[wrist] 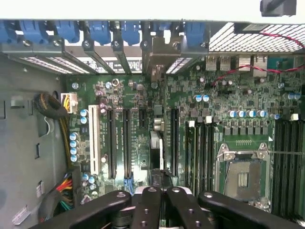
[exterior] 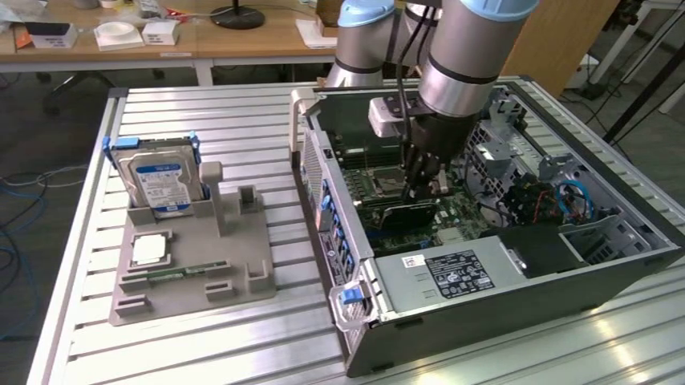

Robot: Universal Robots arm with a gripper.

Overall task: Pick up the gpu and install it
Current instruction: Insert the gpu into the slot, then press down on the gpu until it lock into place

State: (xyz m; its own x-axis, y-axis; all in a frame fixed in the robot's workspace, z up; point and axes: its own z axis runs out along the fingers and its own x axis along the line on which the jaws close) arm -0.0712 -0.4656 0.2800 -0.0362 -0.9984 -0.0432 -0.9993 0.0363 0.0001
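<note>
The gpu point(exterior: 407, 216) is a thin black card standing on edge on the motherboard inside the open computer case point(exterior: 321, 160). In the wrist view I see the gpu point(wrist: 157, 143) edge-on over one of the long black slots, with its metal end bracket point(wrist: 159, 57) against the case's rear wall. My gripper point(exterior: 423, 186) hangs straight down into the case, directly over the card's top edge. Its black fingers point(wrist: 151, 205) are shut together right at that edge. I cannot tell whether they pinch the card or just rest on it.
On the exterior view's left, a grey holder point(exterior: 192, 273) carries a silver hard drive point(exterior: 160, 180), a processor point(exterior: 147, 250) and a green memory stick point(exterior: 176, 273). Inside the case are the power supply point(exterior: 460, 273), cables point(exterior: 573, 200) and the bare processor socket point(wrist: 243, 176).
</note>
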